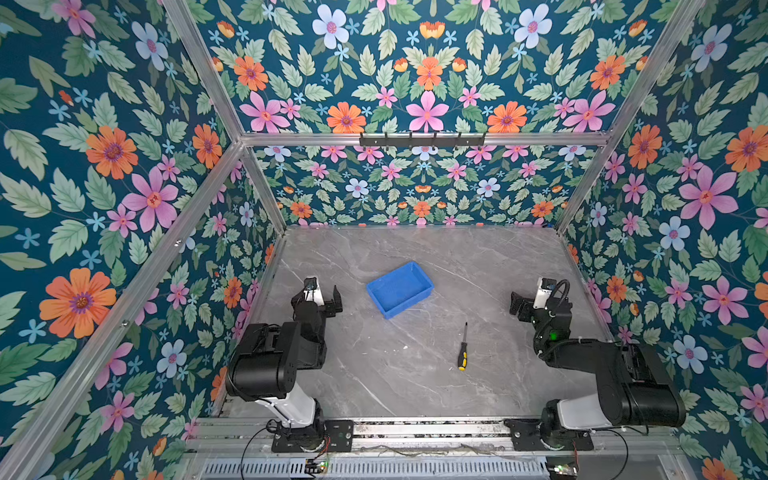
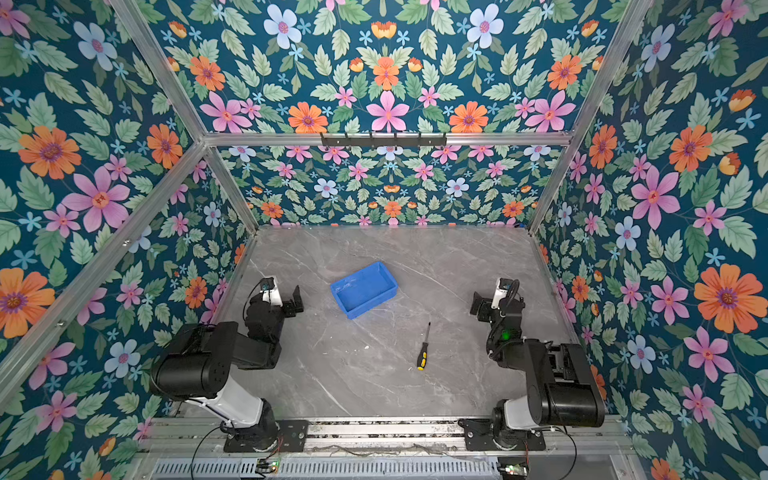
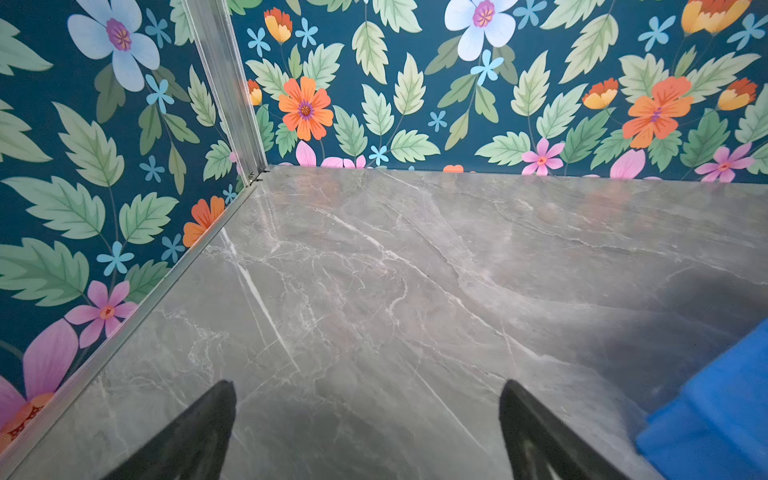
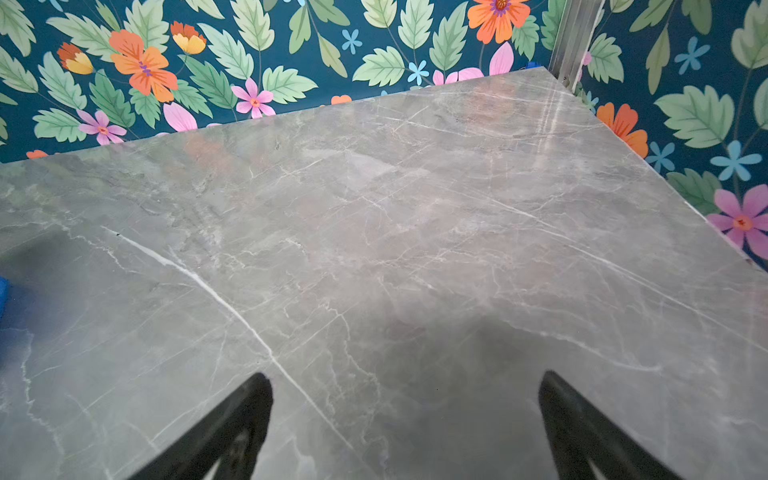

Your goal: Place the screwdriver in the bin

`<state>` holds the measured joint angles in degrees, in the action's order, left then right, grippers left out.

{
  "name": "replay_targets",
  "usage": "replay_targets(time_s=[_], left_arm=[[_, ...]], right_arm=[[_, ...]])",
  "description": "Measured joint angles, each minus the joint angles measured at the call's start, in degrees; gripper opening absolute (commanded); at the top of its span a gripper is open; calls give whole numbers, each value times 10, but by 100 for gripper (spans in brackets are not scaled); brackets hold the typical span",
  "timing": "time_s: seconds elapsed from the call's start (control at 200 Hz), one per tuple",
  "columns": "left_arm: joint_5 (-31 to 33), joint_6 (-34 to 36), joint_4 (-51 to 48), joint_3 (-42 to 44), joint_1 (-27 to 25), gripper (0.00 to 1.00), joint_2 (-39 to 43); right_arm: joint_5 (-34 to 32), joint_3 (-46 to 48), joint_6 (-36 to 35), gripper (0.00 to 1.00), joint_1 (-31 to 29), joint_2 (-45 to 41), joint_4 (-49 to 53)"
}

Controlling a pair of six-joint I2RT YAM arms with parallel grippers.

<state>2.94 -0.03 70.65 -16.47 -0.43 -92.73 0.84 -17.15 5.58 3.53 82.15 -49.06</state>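
Both sets of my jaws stood wide and empty at either side of the bench (image 1: 374, 386), probably parked clear of the work. The screwdriver (image 1: 463, 345) lay flat on it, near the bin (image 1: 400, 289) but apart, likelier my right arm's pick.

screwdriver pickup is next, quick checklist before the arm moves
1. screwdriver lies flat on the table, touching nothing: ok
2. bin sits open side up with nothing in it: ok
3. right fingers are spread and hold nothing: ok
4. left fingers are spread, hold nothing and stand apart from the bin: ok
5. screwdriver shows in the right wrist view: not ok, only bare table there
6. table between screwdriver and bin is free of other things: ok
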Motion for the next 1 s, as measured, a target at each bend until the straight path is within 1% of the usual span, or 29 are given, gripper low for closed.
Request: replay_targets(time_s=[0.815, 0.93, 1.0], left_arm=[[0, 0, 0, 1, 0, 100, 0], [-12, 4, 7, 15, -3, 100, 7], [-13, 7, 15, 32, -8, 100, 23]], right_arm=[[0, 0, 0, 99, 0, 0, 0], [0, 0, 0, 99, 0, -1, 1], [0, -9, 0, 99, 0, -8, 20]])
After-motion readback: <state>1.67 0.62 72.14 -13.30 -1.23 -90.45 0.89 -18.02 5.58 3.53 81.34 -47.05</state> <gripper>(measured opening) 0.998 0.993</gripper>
